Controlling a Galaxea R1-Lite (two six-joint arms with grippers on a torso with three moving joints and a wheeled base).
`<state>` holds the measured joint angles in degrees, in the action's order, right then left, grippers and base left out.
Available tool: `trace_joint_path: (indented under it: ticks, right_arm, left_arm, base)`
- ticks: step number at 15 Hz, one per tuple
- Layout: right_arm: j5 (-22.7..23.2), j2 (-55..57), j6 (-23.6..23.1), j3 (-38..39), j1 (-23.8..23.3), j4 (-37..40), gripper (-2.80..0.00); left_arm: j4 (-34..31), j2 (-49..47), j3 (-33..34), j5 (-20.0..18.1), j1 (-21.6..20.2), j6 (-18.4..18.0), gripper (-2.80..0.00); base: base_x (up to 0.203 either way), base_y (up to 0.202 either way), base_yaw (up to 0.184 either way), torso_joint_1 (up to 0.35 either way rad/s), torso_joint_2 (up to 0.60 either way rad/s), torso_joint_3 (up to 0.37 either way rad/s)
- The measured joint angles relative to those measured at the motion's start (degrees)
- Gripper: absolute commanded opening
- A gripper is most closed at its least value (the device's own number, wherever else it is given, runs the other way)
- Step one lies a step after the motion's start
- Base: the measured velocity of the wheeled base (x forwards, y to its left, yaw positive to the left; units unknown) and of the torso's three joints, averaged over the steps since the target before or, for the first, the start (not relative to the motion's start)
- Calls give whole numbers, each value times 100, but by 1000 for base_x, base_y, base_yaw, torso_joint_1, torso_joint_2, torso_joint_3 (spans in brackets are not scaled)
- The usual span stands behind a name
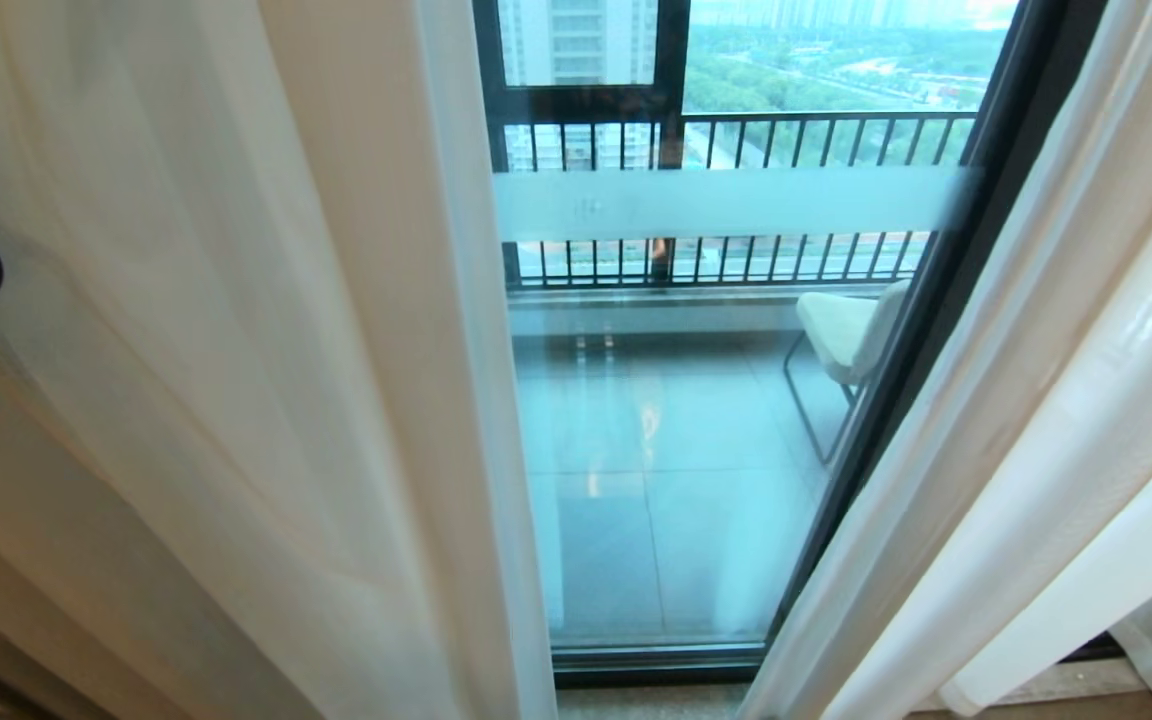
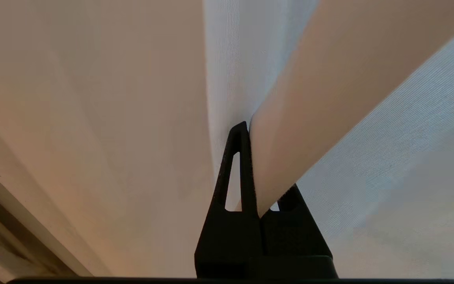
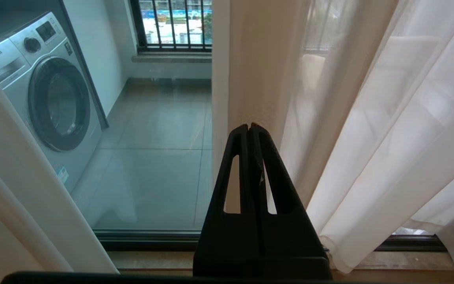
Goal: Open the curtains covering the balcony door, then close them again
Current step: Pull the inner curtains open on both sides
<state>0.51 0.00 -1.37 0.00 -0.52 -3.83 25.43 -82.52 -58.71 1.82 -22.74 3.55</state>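
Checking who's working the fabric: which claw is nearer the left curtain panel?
Left. The left claw is shut on a fold of the left curtain panel. The right claw is shut on nothing, held level near the right curtain panel's edge.

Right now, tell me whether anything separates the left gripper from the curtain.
Nothing visible does. The left gripper is shut on a fold of the left curtain, fabric pinched between its fingers. The gap over the balcony door holds no obstacle.
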Motion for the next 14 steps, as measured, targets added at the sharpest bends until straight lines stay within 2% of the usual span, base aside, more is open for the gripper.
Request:
trace_joint_path:
  ticks: [12,14]
  right_arm:
    - [0,0,-1,0,0,-2,-280]
    - [0,0,-1,0,-2,0,-280]
  left_arm:
    - [0,47,48,9,6,3,-280]
    - [6,93,104,16,9,3,-280]
  base:
    - [0,189,0,4,3,3]
    - [0,114,2,-1,4,1]
